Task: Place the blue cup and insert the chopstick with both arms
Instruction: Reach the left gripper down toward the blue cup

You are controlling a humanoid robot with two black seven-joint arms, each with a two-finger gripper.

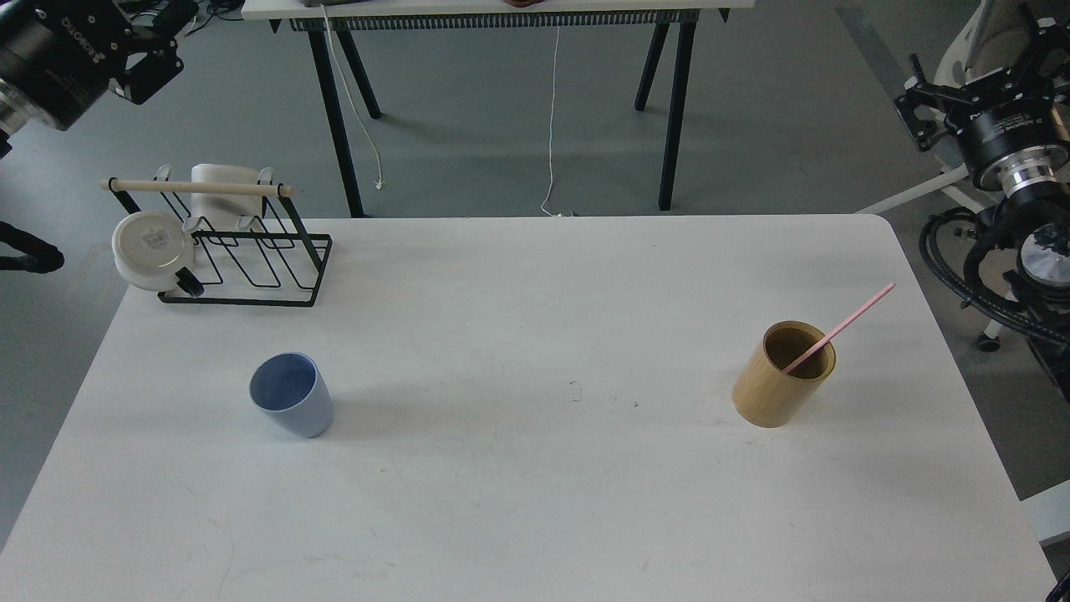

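Meanwhile both arms hang raised off the table (535,502), left fingers (155,63) high, right fingers (919,109) high.

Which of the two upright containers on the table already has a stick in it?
The tan cylinder on the right: the pink chopstick leans out of its mouth. The blue cup on the left looks empty.

Table (535,502): the cup, rack and holder rest on it.
Cup (292,395): upright at your left, in front of the rack.
Rack (242,251): far left corner (two mugs (150,249) hang on it).
Holder (783,374): upright at your right, well apart from the cup.
Chopstick (844,325): in the holder, leaning up and right over its rim.
Second table (501,8): behind yours.
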